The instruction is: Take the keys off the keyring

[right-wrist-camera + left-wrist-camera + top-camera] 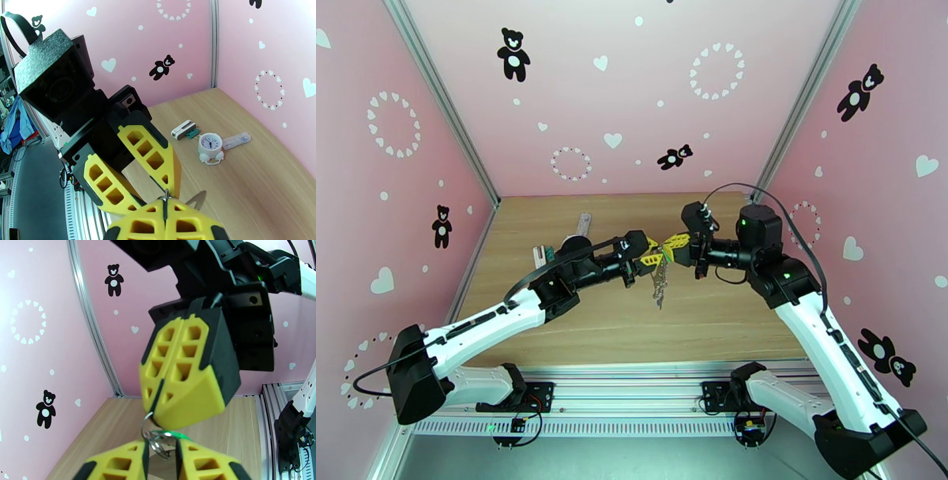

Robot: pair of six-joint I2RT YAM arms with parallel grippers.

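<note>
Both grippers meet above the middle of the table. My right gripper (pixel 671 248) is shut on a thin wire ring of the keyring (pixel 660 284), which dangles below it with its silvery links. In the left wrist view the ring (pixel 147 422) comes out of the right gripper's shut yellow fingers (pixel 181 374), and a green key head (pixel 170 434) shows just under them. My left gripper (pixel 162 461) stands open, its fingers either side of the hanging rings. The right wrist view shows the left gripper's spread fingers (pixel 152 158) and a silver key blade (pixel 200 199).
On the table's far left lie a round white clock (pixel 209 147), a small white-and-green block (pixel 184 129) and a clear little box (pixel 236 140). Pink walls with metal posts close in the wooden table (pixel 711 316) on three sides.
</note>
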